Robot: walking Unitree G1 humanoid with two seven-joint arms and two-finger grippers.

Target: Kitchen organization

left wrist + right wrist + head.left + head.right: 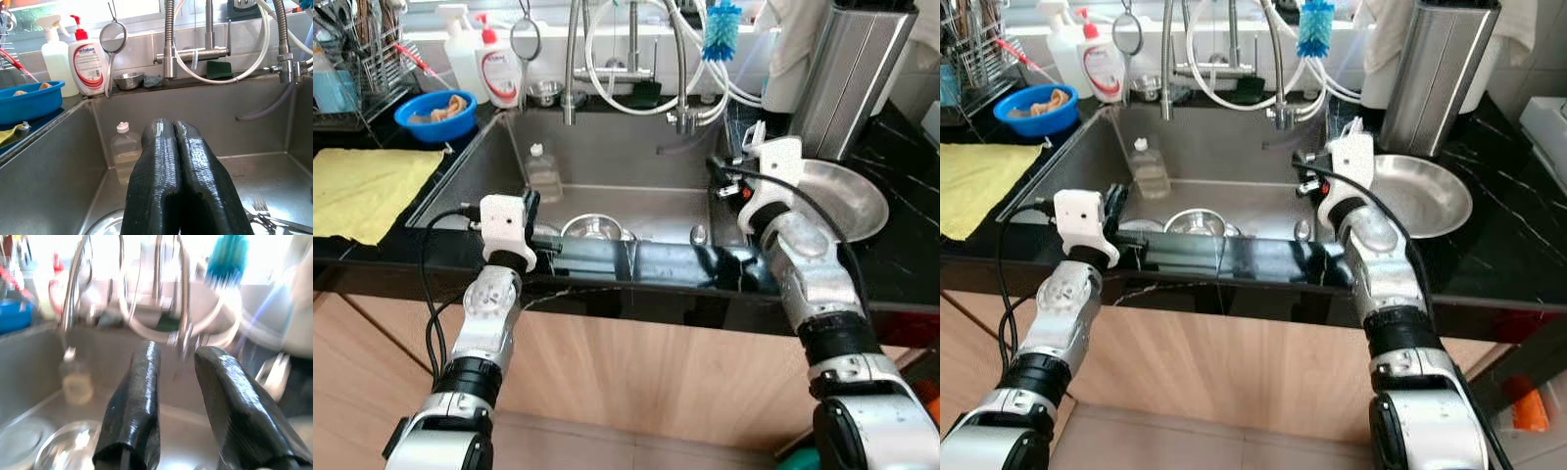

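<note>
The blue bowl (435, 115) is sitting at ten o'clock on the counter, well clear of both arms. The left gripper (174, 147) is hovering over the sink's (636, 157) front edge at seven o'clock, fingers pressed together and holding nothing. Beyond it, the plastic bottle (542, 171) is standing upright against the left wall, and a steel bowl (592, 228) is lying on the sink floor at six o'clock. The right gripper (178, 377) is reaching in at three o'clock, fingers apart and empty, just beside the steel pan (847, 196). Its view is blurring, so a hasty reach risks clipping the faucet hoses (705, 69) or tipping the bottle.
</note>
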